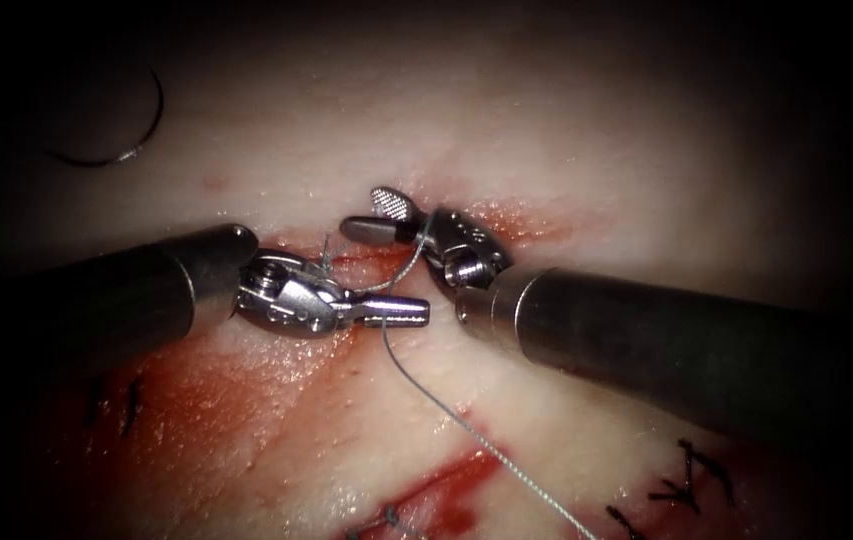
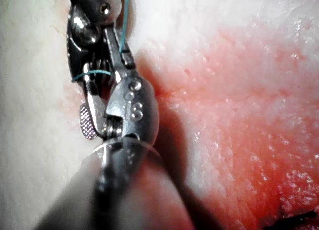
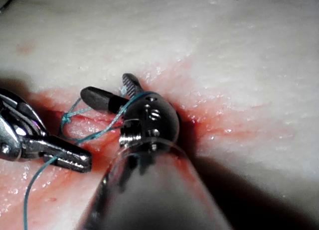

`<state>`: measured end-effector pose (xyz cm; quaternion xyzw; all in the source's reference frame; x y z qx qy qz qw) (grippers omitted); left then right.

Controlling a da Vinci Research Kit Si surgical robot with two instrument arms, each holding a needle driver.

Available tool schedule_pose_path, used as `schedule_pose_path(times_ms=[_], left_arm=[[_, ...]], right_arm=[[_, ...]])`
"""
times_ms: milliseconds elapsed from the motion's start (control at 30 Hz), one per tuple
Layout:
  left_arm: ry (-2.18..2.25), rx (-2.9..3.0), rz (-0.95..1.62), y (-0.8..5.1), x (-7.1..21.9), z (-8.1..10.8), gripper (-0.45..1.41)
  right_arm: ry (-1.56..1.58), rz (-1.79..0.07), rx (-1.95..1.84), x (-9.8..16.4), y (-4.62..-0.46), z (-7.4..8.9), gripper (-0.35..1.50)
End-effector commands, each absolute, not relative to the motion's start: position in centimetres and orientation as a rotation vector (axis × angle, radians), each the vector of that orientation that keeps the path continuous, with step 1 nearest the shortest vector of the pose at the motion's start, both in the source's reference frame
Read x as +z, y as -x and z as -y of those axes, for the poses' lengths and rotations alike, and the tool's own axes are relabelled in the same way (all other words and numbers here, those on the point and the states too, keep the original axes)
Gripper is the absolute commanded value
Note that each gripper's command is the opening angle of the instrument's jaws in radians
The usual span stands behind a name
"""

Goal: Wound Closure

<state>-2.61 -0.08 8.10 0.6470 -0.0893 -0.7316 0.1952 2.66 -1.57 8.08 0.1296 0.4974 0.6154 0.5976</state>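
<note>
Taking the cut [image 1: 366, 262] in the tissue [image 1: 566, 130] as the landmark, the needle [image 1: 131, 125] lies free on the tissue surface well to its upper left, held by neither tool and not in the tissue. The left tool [image 1: 408, 311] comes in from the left and sits just below the cut, its jaws clenched on the thread [image 1: 446, 410], which trails from them down and to the right across the tissue. A short stretch of thread also runs up from those jaws to the loop over the right tool. The right tool [image 1: 378, 215] lies just above the cut, its jaws released and spread, with the thread draped over it behind the jaws. Red fluid [image 1: 446, 490] stains the tissue along and below the cut.
</note>
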Motion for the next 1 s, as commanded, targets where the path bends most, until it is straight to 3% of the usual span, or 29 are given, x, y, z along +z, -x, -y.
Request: schedule_pose_path(times_ms=[33, 167, 267, 300, 333, 400, 567, 1000], left_arm=[[-1.814, -2.047, 0.253, 2.66, 8.14, 0.01, -0.45], [-1.815, -2.044, 0.251, 2.63, 8.13, 0.01, -0.45], [-1.816, -2.041, 0.249, 2.61, 8.13, 0.02, -0.45], [-1.817, -2.040, 0.248, 2.60, 8.13, 0.02, -0.45], [-1.815, -2.042, 0.249, 2.59, 8.13, 0.02, -0.45], [-1.815, -2.041, 0.248, 2.58, 8.13, 0.02, -0.45], [-1.814, -2.047, 0.245, 2.54, 8.11, 0.05, -0.45], [-1.784, -2.184, 0.225, 2.16, 7.98, -0.17, -0.45]], right_arm=[[-0.319, -1.151, 1.430, 8.09, -2.77, 1.55, 1.13], [-0.330, -1.137, 1.434, 8.06, -2.78, 1.59, 0.96], [-0.341, -1.130, 1.444, 8.04, -2.78, 1.60, 0.69], [-0.340, -1.130, 1.446, 8.03, -2.78, 1.60, 0.54], [-0.338, -1.126, 1.447, 8.02, -2.78, 1.61, 0.19], [-0.334, -1.114, 1.452, 8.01, -2.78, 1.62, -0.35], [-0.316, -1.080, 1.493, 7.91, -2.75, 1.59, -0.35], [-0.257, -1.223, 1.404, 7.39, -2.81, 1.47, -0.35]])
